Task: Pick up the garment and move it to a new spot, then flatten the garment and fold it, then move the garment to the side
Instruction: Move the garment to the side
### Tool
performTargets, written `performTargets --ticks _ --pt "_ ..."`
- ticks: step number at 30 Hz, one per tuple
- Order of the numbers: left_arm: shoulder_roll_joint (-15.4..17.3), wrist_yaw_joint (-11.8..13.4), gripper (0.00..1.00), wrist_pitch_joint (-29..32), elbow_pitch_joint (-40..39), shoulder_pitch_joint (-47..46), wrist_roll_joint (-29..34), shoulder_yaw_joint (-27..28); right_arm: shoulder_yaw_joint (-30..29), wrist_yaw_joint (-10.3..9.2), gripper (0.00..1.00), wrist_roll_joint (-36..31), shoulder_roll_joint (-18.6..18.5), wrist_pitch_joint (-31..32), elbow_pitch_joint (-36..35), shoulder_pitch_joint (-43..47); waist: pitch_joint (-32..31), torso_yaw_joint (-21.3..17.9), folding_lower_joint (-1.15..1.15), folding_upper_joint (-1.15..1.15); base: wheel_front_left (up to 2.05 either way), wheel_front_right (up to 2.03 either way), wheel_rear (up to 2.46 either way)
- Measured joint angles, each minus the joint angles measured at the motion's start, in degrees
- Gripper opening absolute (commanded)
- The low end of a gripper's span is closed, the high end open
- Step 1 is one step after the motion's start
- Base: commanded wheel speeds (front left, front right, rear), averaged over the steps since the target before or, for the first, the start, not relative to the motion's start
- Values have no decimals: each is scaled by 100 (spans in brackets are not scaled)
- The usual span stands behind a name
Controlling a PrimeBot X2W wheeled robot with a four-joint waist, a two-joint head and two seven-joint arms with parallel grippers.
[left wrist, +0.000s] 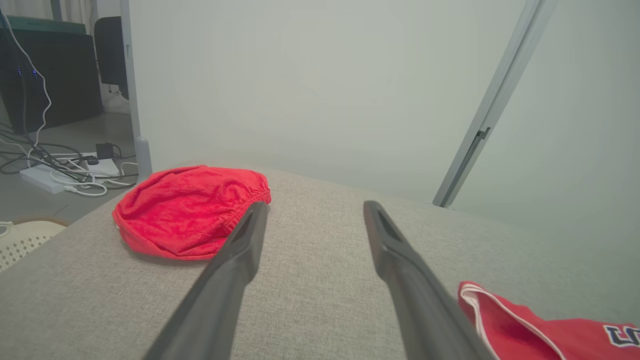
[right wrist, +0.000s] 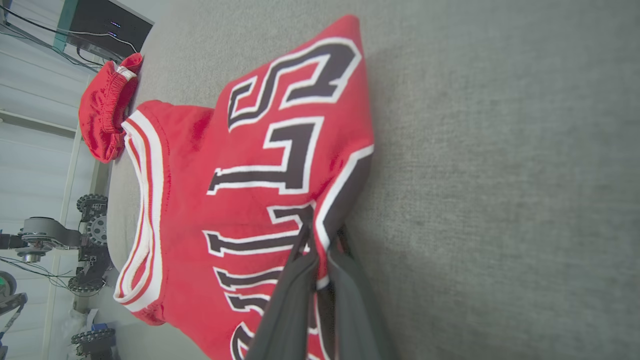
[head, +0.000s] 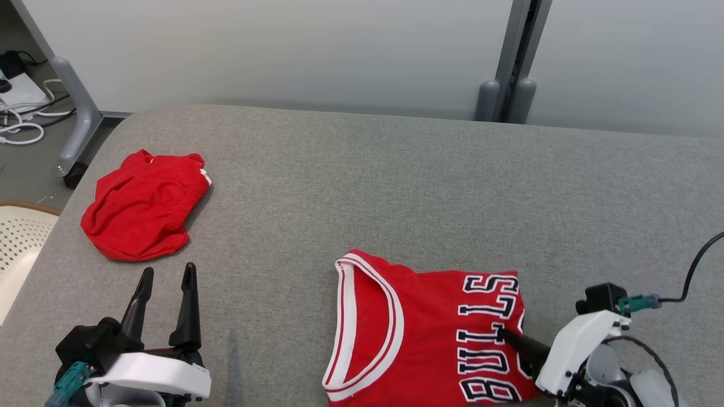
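Right tool (head: 504, 333) clenches the jersey (head: 430, 333) at its right edge; collar (head: 397, 322) points left, lettering (head: 481, 310) runs away. Left tool (head: 168, 270) gapes.

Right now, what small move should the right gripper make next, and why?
Probably a slight lift, to test the hold: the right gripper is shut on the right edge of the folded jersey, which lies flat on the grey table.

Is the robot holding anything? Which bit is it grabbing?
Yes. Its right gripper is shut on the red jersey, pinching the folded side edge beside the lettering. The left gripper is open, holding nothing.
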Motion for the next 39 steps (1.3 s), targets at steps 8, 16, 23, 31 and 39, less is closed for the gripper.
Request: performTargets --ticks 8,16,23,31,39 --pt "-14 0 100 0 -24 -12 1 -4 491 0 0 42 -516 -460 -546 -336 41 -158 0 0 0 0 0" --pt "-33 -20 100 0 -182 -207 49 -194 1027 0 0 83 -1234 -703 -628 -1211 275 -406 0 0 0 0 0" --pt "70 -33 100 1 -333 -579 54 -385 1550 1 0 76 -1917 -1013 -409 -2447 822 -618 0 0 0 0 0" --pt "294 -52 100 33 -461 -1009 54 -542 1735 1 0 153 -2526 -1492 287 -3570 1646 -831 0 0 0 0 0" --pt "364 -54 100 32 -523 -1308 58 -717 1781 1 0 -79 -2796 -2036 1183 -4261 2229 -1059 0 0 0 0 0"
